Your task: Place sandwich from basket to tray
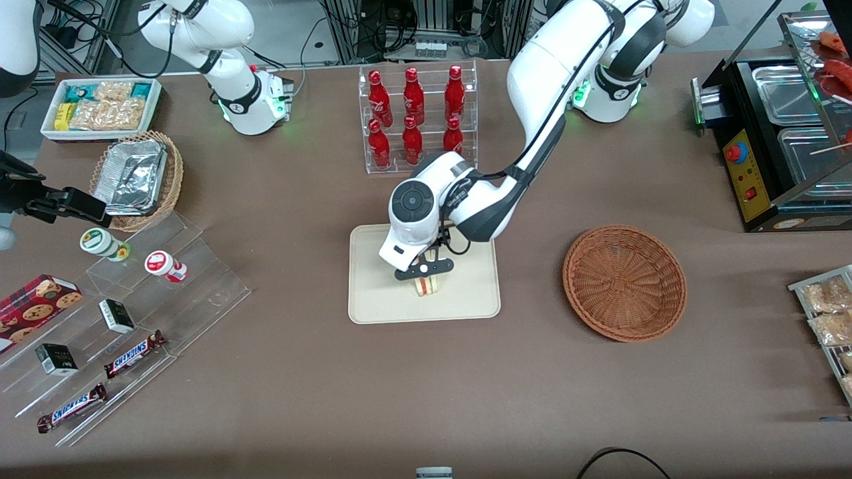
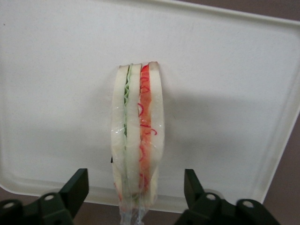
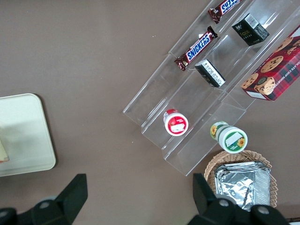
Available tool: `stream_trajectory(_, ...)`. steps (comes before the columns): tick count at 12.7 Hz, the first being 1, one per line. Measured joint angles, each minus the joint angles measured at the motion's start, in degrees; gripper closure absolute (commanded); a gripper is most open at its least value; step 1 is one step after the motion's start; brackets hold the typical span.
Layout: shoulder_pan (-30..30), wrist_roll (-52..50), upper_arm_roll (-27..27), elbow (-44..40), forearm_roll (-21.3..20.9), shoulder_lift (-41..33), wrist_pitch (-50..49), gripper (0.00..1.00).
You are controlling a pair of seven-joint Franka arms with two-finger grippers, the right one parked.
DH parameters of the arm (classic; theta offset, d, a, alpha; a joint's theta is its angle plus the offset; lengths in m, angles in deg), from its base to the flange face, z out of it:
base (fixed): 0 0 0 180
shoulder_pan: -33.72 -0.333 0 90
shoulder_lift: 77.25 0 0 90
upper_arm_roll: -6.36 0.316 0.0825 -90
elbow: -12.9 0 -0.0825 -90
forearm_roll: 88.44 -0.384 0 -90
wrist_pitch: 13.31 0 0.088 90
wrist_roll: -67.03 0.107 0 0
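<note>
cream-beige tray [image 1: 379, 293]: flat and rectangular with rounded corners and a low rim, lying on the brown table [image 1: 333, 399]. every place below is given from this tray.
sandwich [image 1: 426, 285]: on the tray, standing on edge, near the middle of the tray. it is a pale bread wedge in clear wrap, with a green layer and a red layer showing along its edge.
gripper [image 1: 426, 274]: directly above the tray, over the sandwich, on the end of the white working arm that reaches down from the table's farther edge.
jaws: spread apart. in the left wrist view the two black fingers [image 2: 75, 190] sit one on each side of the sandwich [image 2: 137, 140], with a clear gap between each finger and the wrap, so nothing is gripped.
basket [image 1: 624, 282]: round, reddish-brown wicker, on the table well apart from the tray, toward the working arm's end. nothing is in it.
red bottles [image 1: 413, 116]: six in a clear rack, farther from the front camera than the tray.
clear stepped shelf [image 1: 126, 319]: well apart from the tray toward the parked arm's end of the table, holding two snickers bars [image 1: 133, 352], small dark boxes and two round pots.
tan basket with foil trays [image 1: 136, 178]: farther toward the parked arm's end than the shelf's upper step, and farther from the front camera than the tray.
</note>
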Motion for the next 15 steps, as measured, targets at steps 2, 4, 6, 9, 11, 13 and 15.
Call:
stream_trajectory(2, 0.01, 0.09, 0.0, -0.68, -0.01, -1.69, -0.78, 0.0)
stream_trajectory(4, 0.01, 0.14, 0.0, -0.78, -0.02, -3.79, -1.68, 0.0)
stream_trajectory(6, 0.0, 2.37, 0.13, -0.8, -0.44, -5.46, -2.87, 0.0)
stream_trajectory(9, -1.18, 6.13, 0.85, -0.8, -1.12, -8.58, -5.63, 0.0)
stream_trajectory(11, -3.59, 10.12, 1.14, 0.33, -1.27, -11.07, -9.7, 0.0)
stream_trajectory(13, -7.45, 18.06, 1.31, 3.12, -1.3, -14.01, -11.83, 0.0)
stream_trajectory(15, -11.35, 26.51, 1.39, 6.59, -1.3, -17.22, -13.4, 0.0)
